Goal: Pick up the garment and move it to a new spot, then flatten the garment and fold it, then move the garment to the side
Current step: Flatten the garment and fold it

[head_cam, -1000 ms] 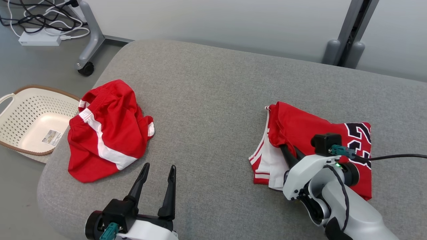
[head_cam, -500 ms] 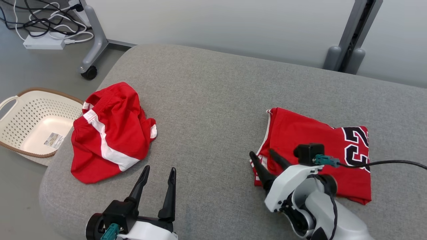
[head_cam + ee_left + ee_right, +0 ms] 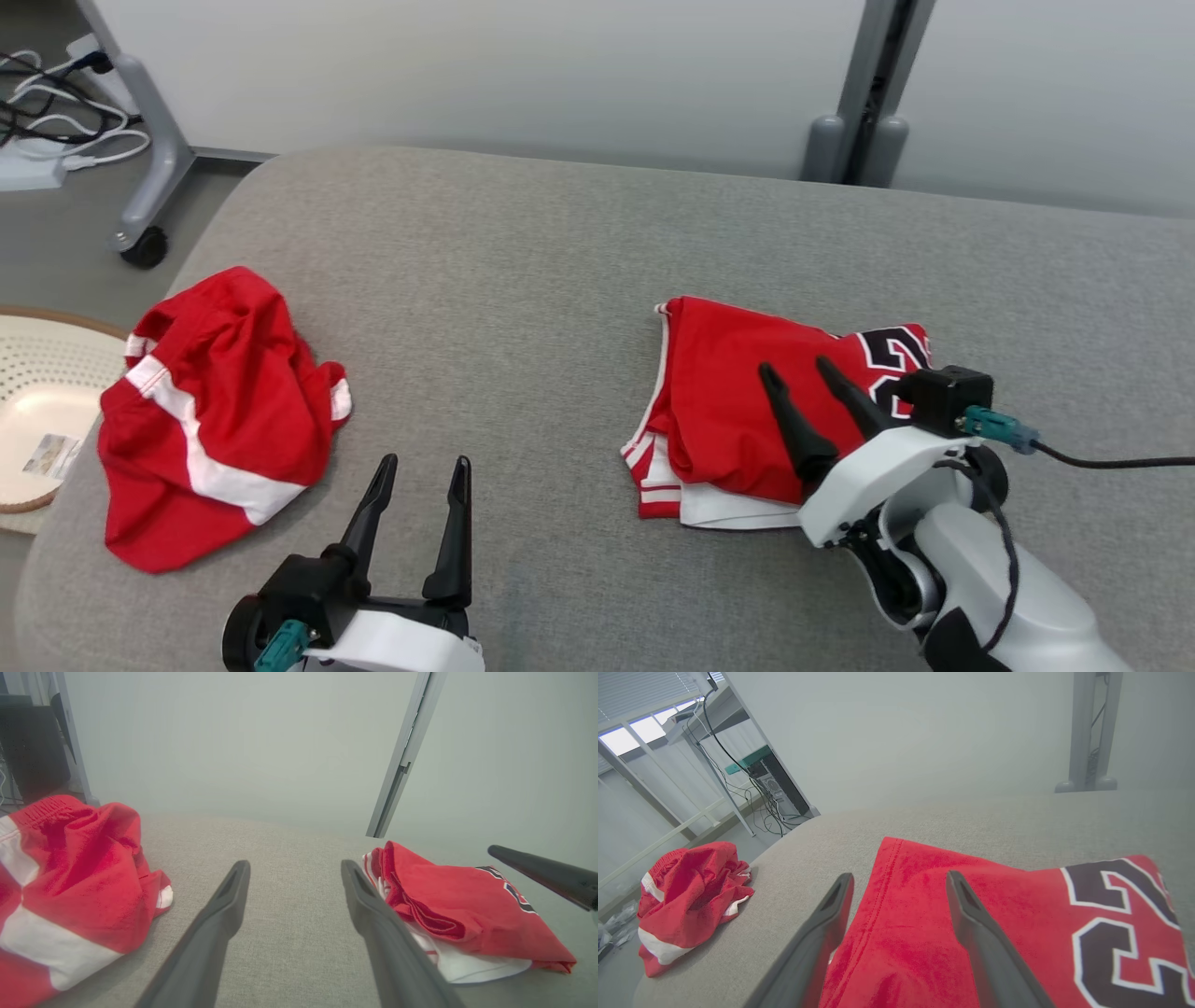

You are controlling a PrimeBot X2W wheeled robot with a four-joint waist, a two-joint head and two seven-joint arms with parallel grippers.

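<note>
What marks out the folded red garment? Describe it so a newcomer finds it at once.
Start at the wide grey fabric cushion; two red garments lie on it. On its right half, beneath the open right gripper, lies the folded red jersey. Unlike the crumpled red garment with white stripes at the left, it is flat and bears black, white-edged numerals.

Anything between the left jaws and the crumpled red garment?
Nothing visible. The left jaws stand open, apart from the crumpled garment, with only bare grey cushion between them. The folded jersey lies off to the right, under the open right jaws.
</note>
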